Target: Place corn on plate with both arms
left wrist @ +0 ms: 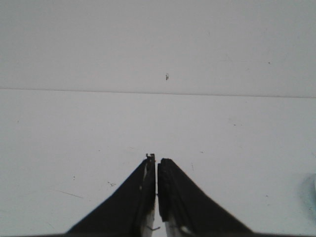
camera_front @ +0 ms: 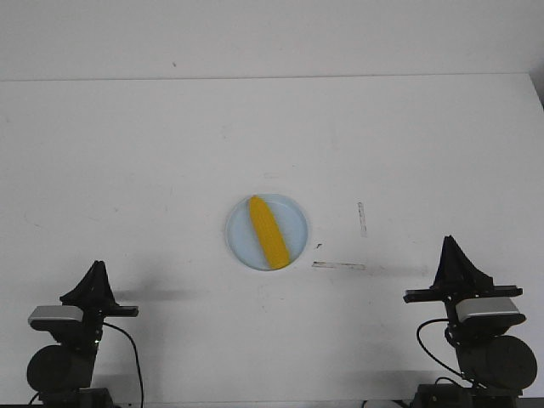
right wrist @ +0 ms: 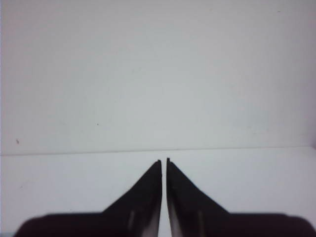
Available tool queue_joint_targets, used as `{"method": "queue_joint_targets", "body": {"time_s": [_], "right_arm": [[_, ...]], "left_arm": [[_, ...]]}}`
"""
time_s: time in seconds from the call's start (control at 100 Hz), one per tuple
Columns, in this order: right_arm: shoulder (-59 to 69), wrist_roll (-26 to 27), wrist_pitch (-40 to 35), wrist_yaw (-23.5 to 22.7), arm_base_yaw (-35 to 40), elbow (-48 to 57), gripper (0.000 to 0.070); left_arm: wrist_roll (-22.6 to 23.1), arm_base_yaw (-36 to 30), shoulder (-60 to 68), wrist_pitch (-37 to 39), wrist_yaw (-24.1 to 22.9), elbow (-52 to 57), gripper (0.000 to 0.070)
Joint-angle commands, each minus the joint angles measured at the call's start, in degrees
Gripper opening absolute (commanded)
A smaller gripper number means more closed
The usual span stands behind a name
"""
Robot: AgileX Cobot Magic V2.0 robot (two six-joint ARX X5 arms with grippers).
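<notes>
The yellow corn (camera_front: 268, 232) lies on the pale blue plate (camera_front: 293, 214) in the middle of the white table, its pointed end toward the far side. My left gripper (camera_front: 98, 265) is shut and empty at the near left, well away from the plate; in the left wrist view (left wrist: 156, 159) its jaws are together over bare table. A sliver of the plate (left wrist: 313, 187) shows at that view's edge. My right gripper (camera_front: 448, 240) is shut and empty at the near right; in the right wrist view (right wrist: 164, 160) its jaws are together.
Two faint tape marks (camera_front: 338, 265) lie on the table between the plate and the right arm. The table's far edge (camera_front: 272, 78) meets a white wall. Black cables (camera_front: 132, 357) trail from both arm bases.
</notes>
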Motion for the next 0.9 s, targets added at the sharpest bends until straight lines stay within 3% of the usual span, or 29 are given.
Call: {"method": "queue_joint_targets", "body": {"time_s": [0.0,0.13,0.89], "right_arm": [[-0.1,0.5,0.8,0.0,0.0,0.1,0.0015],[-0.1,0.5,0.8,0.0,0.0,0.1,0.0015],[-0.1,0.5,0.9,0.0,0.0,0.1,0.0015]], "left_arm": [[0.1,0.0,-0.2,3.0,-0.1,-1.9,0.0001],[0.1,0.0,-0.2,8.1,-0.2,-6.3,0.0002],[0.0,0.0,-0.2,5.2,-0.2,-6.1,0.0002]]}}
